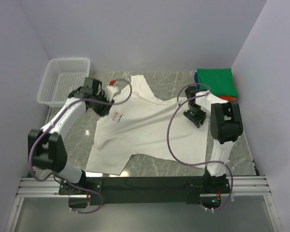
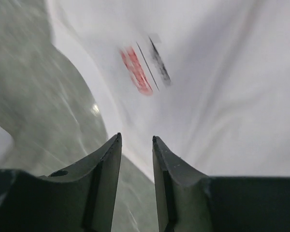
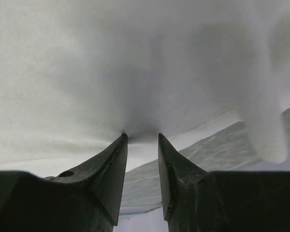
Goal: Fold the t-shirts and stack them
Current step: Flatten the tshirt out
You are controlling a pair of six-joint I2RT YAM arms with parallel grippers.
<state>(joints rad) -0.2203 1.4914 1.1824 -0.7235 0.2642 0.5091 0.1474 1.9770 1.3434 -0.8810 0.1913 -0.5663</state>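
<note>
White t-shirt [image 1: 150,130]: spread on table [image 1: 150,167], long axis left to right. Left gripper [image 2: 136,137]: at shirt's left end, jaws narrowly apart, empty. Right gripper [image 3: 142,135]: at shirt's right edge, cloth puckering at tips; pinch undeterminable.

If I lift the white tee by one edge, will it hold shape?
Probably not: the tee lies flat with soft wrinkles, so it should sag from a pinch. It looks thin and light. Pushed, it would likely bunch rather than slide.

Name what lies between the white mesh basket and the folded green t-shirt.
The left claw and the spread white cloth t-shirt, shown in the top view.
</note>
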